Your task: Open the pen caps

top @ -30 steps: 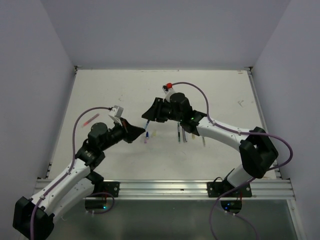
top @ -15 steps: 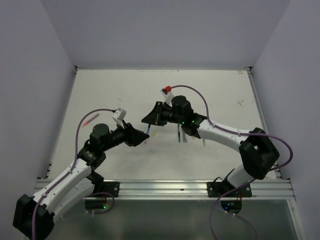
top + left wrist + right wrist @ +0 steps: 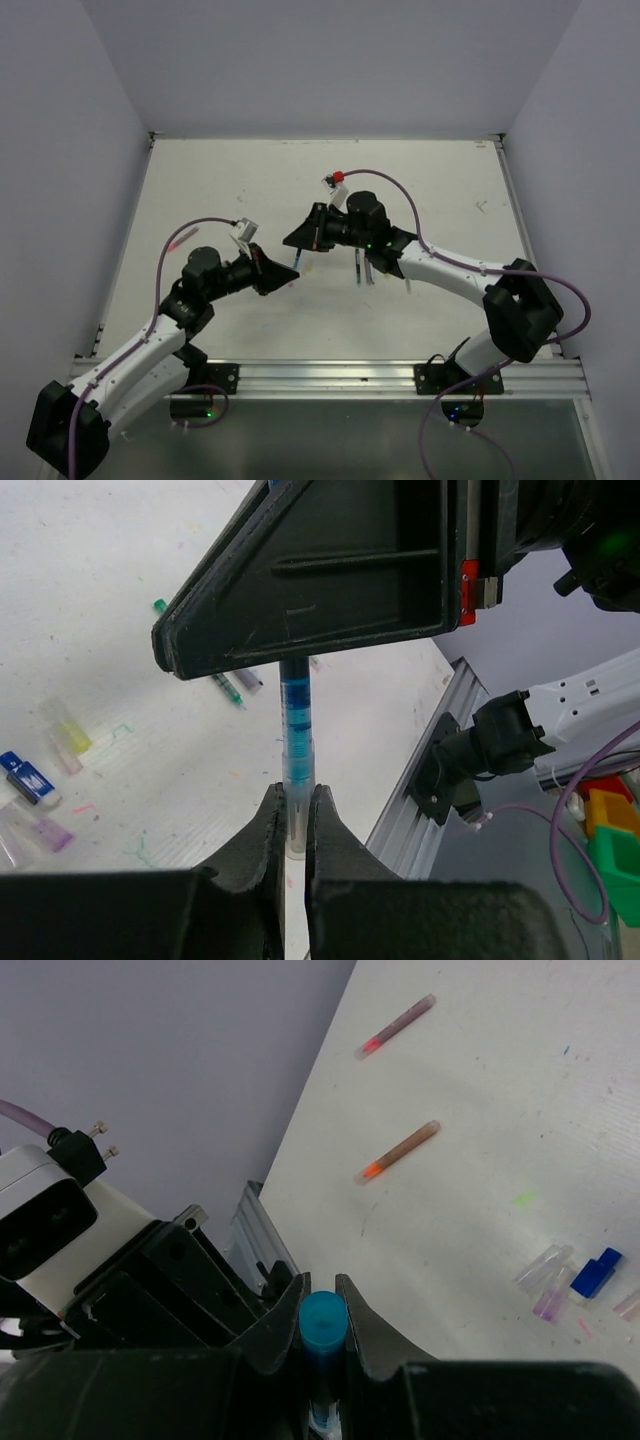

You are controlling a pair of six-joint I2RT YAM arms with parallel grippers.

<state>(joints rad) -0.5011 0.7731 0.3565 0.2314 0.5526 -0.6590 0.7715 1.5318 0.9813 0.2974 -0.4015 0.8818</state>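
**Two robot arms hold one blue pen between them above a white table**

We see a white table point(image 3: 200, 180), scuffed with small ink marks, with pale walls on three sides. The left arm point(image 3: 140, 350) and the right arm point(image 3: 450, 265) both reach in to meet over the middle of the table.

The right gripper point(image 3: 320, 1285) comes from the right. Its two fingers are pressed tight on the solid blue end of a blue pen point(image 3: 296, 720). The left gripper point(image 3: 295, 792) comes from the left, and its fingers are pinched onto the pen's pale, clear end. The pen is roughly level in the air between the two claws. We cannot tell which end is the cap.

Other pens lie flat on the table: an orange-tipped pen point(image 3: 398, 1152), a pink-tipped pen point(image 3: 397, 1026) beyond it, and a green pen point(image 3: 228, 688).

Loose caps lie close together on the table: a blue cap point(image 3: 25, 777), a pale yellow cap point(image 3: 70, 738) and a purple cap point(image 3: 50, 832).
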